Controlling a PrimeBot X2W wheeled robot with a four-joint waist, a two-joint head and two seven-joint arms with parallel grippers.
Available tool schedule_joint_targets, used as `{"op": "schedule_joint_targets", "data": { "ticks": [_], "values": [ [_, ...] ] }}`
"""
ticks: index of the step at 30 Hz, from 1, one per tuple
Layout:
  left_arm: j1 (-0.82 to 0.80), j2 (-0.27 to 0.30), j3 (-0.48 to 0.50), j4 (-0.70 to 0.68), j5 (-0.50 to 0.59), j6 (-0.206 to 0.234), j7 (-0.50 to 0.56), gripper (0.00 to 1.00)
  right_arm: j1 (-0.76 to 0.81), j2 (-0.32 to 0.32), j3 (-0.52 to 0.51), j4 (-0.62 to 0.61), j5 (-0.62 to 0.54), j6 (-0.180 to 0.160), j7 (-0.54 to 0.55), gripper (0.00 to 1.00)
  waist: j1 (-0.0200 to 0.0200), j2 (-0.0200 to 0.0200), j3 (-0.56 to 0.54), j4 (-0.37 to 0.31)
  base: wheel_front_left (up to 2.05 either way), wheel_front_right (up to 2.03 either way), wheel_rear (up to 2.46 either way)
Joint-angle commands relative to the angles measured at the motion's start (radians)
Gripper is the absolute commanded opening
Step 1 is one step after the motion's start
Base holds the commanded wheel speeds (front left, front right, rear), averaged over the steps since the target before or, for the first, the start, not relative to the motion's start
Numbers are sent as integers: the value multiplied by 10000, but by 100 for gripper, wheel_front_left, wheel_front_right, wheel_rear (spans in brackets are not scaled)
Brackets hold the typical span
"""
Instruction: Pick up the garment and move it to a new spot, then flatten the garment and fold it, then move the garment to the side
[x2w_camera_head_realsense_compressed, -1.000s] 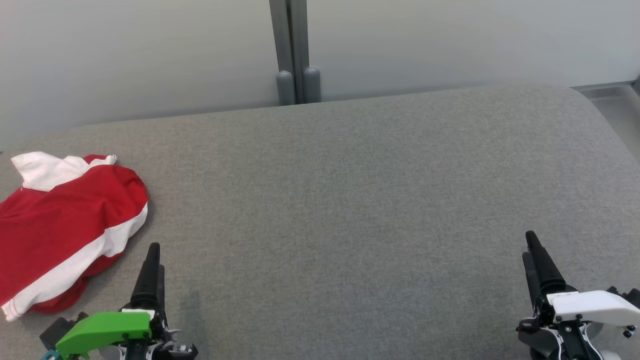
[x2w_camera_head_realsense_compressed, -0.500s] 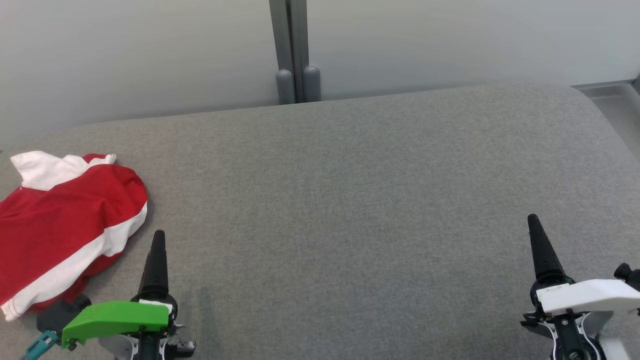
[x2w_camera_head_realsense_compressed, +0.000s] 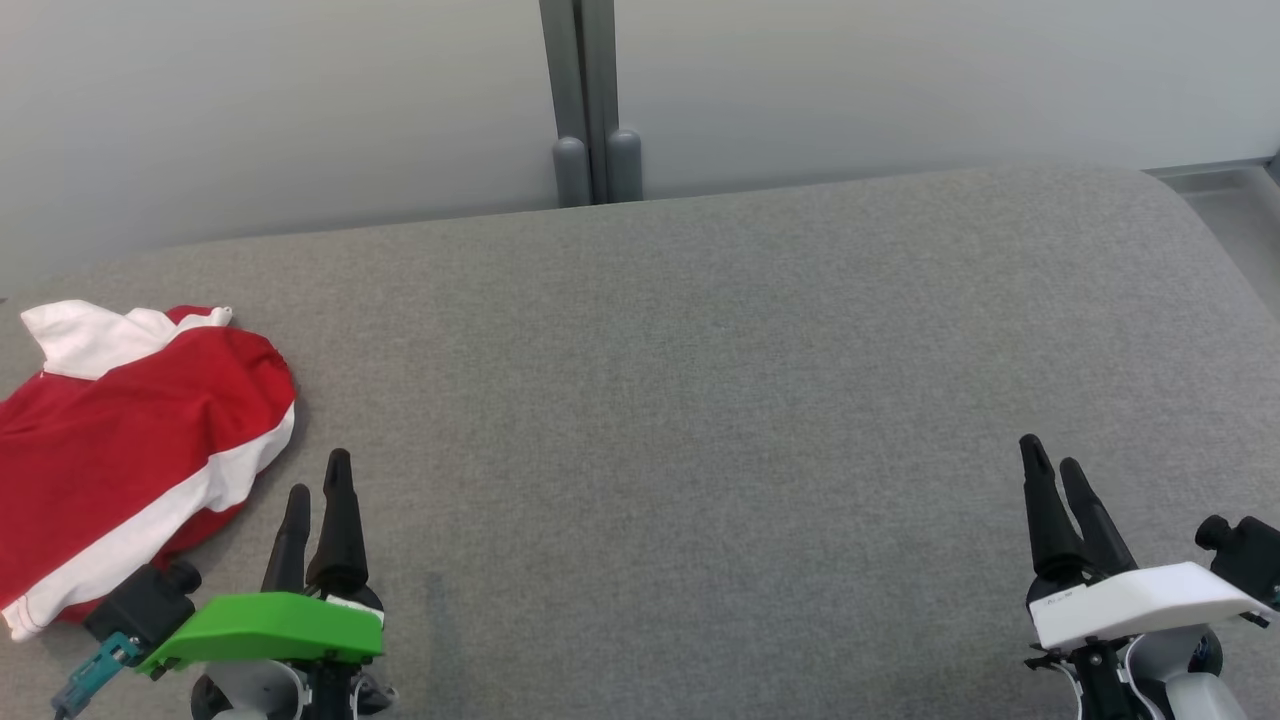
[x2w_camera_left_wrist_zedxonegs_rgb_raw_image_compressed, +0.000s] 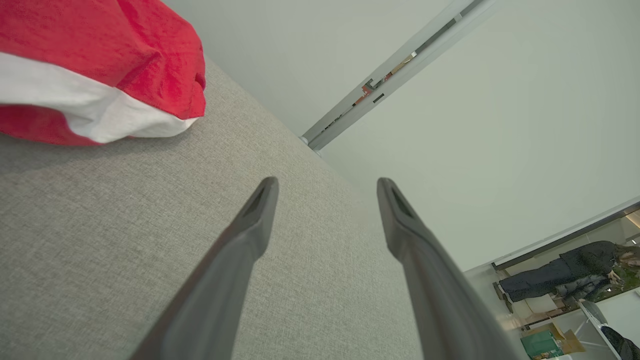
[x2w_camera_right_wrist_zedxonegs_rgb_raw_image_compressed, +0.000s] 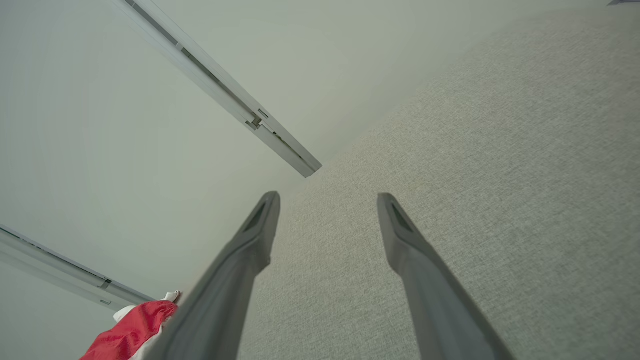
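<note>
The garment (x2w_camera_head_realsense_compressed: 120, 450), red with a white stripe and white collar, lies bunched at the far left of the grey padded surface (x2w_camera_head_realsense_compressed: 700, 400). It also appears in the left wrist view as red and white cloth (x2w_camera_left_wrist_zedxonegs_rgb_raw_image_compressed: 100, 70) at the upper left, and in the right wrist view as a red corner (x2w_camera_right_wrist_zedxonegs_rgb_raw_image_compressed: 132, 330). My left gripper (x2w_camera_head_realsense_compressed: 320, 478) stands open just right of the garment's near edge, apart from it, holding nothing. My right gripper (x2w_camera_head_realsense_compressed: 1050, 455) is open over bare fabric at the lower right, far from the garment.
A pale wall with a grey vertical post (x2w_camera_head_realsense_compressed: 590, 100) runs behind the surface. The surface's rounded right edge drops off beside a light floor strip (x2w_camera_head_realsense_compressed: 1225, 215). Wide bare grey fabric lies between the two grippers.
Both grippers have rolled about their wrists, so both fingers of each now show side by side. The left one has moved slightly up and right. The garment has not moved.
</note>
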Motion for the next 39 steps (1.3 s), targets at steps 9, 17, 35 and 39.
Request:
{"op": "schedule_joint_targets", "data": {
  "ticks": [9,17,35,39],
  "values": [
    [106,87,-30,62,1749,41,-352,100,6,-83,274,15,-1624,3,-363,100,0,-1,11,-2,0,0,0],
    [141,97,-158,283,2593,38,-584,100,-17,-94,273,98,-2713,4,-595,100,0,-1,3,8,0,0,0],
    [257,115,-365,692,4138,-7,-1027,100,78,-114,509,215,-4489,5,-1052,100,0,-1,18,66,0,0,0],
    [258,120,-442,832,4402,-35,-1118,100,106,-119,524,231,-4843,5,-1137,100,0,-1,30,78,0,0,0]
  ]
}}
